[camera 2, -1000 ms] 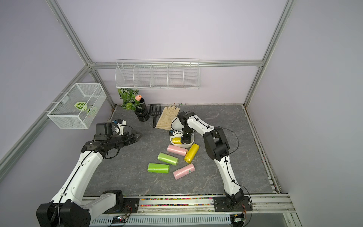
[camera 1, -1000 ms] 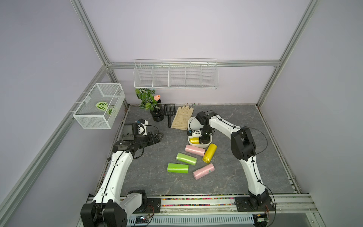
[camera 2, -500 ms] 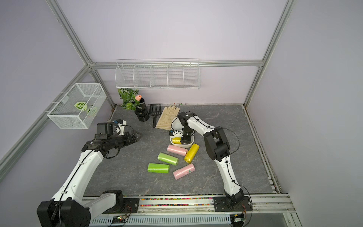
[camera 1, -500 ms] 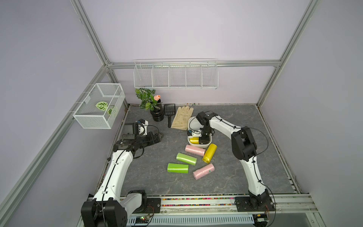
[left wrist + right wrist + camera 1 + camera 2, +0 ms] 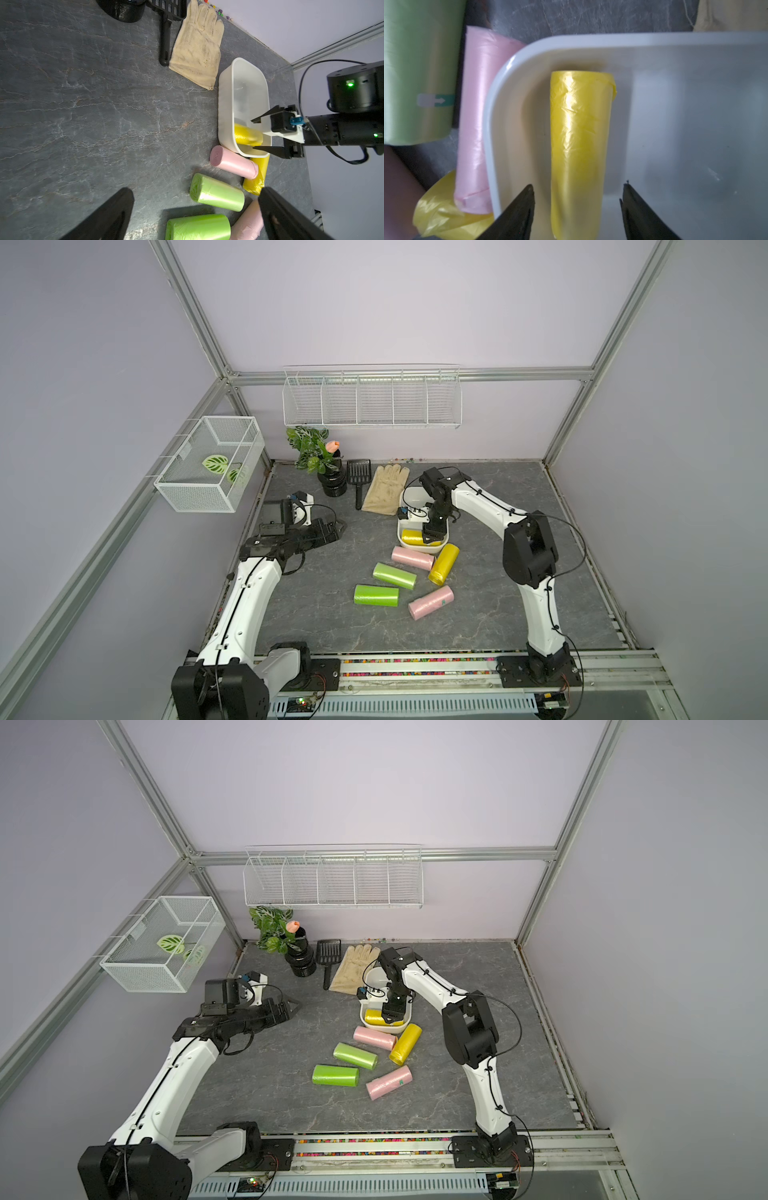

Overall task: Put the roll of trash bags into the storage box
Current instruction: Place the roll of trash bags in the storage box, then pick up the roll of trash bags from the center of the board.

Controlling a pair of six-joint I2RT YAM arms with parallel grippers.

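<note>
Yellow roll of trash bags [image 5: 579,135] now lies flat inside the storage box [image 5: 654,41], at the end nearest to the loose rolls. In the last second the right pincer [image 5: 578,186] has spread its jaws. They now stand apart on both sides of the roll and do not touch it. So the roll is released, and we judge this placement as done. The left pincer [image 5: 334,526] hangs wide open over the bench [image 5: 519,497], with nothing in it. Five other rolls lie on the bench, one pink roll [image 5: 411,558] just beside the box.
</note>
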